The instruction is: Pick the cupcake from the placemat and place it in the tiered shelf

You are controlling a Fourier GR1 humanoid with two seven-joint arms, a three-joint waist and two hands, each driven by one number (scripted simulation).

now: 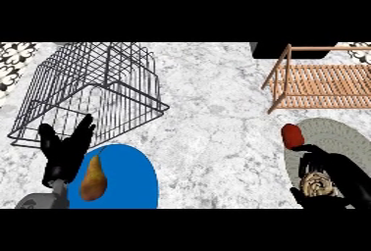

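Right robot hand [340,179] curls round the cupcake [316,185] on the grey placemat [330,131] at the surface's [210,142] near right edge, probably closing to lift it; a red item [293,136] lies just beyond. The wooden shelf [322,84] waits at the far right corner. Left robot hand [64,149] rests spread, fingers up, beside the blue plate [130,181] with its pear [92,178], before a wire basket [94,93]. Fingers hide much of the cupcake; placemat and shelf are cut off.
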